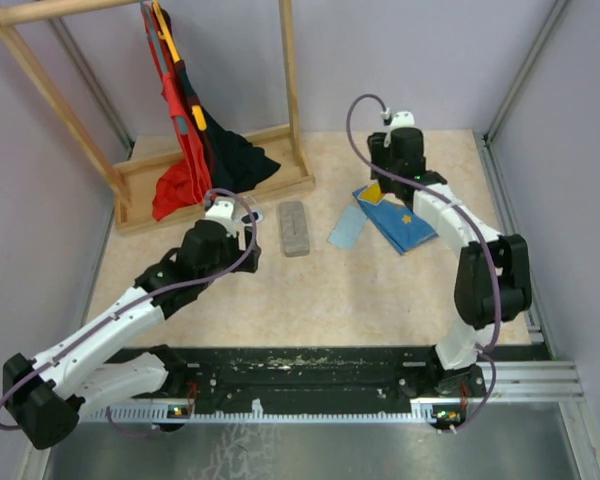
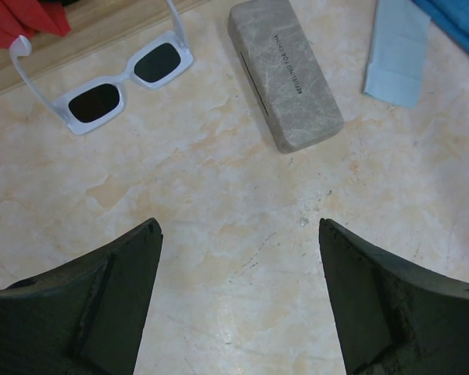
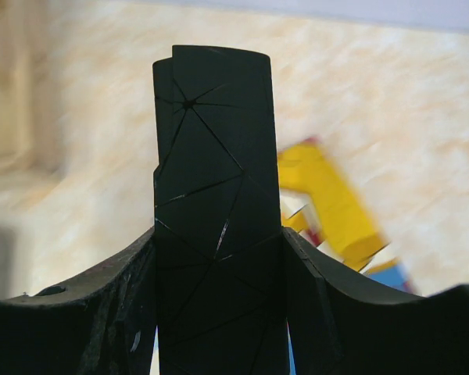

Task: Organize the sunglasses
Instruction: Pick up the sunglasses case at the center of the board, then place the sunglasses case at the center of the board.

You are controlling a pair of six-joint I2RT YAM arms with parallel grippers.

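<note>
White sunglasses (image 2: 121,82) lie beyond left end effector (image 2: 238,228).

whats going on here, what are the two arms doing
Two robot arms are tidying sunglasses on a table. The left gripper is open and empty, hovering over bare tabletop short of the white sunglasses, which lie unfolded beside a closed grey case and a light-blue cloth. The right gripper is clamped on a black oblong case. No other pair is in view.
</note>
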